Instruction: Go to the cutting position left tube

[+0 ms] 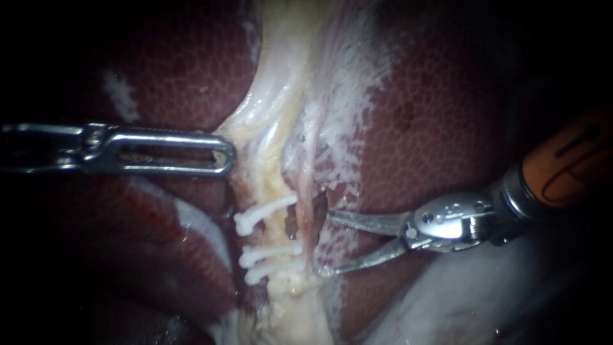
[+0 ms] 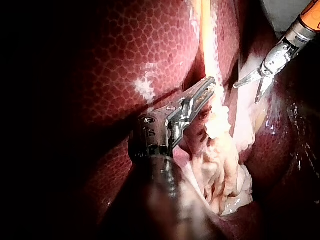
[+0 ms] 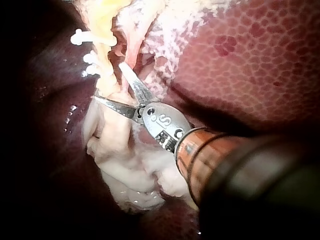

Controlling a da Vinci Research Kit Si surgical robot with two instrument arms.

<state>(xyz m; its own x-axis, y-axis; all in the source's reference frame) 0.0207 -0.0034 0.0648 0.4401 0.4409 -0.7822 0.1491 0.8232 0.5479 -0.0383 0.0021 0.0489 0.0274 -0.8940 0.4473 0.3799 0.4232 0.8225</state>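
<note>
Blades of yr right instrument (image 1: 325,243) stand spread at lower centre, tips just right of the left tube (image 1: 279,233), not around it. Tube carries three white clips (image 1: 265,213). Yr left instrument (image 1: 225,153), centre left, pinches the pale tissue (image 1: 268,108).

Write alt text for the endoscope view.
The right instrument points its open blades toward a pale tube carrying three white clips, with dark red liver on both sides. The left instrument has its pincer shut on pale tissue above the clips.
</note>
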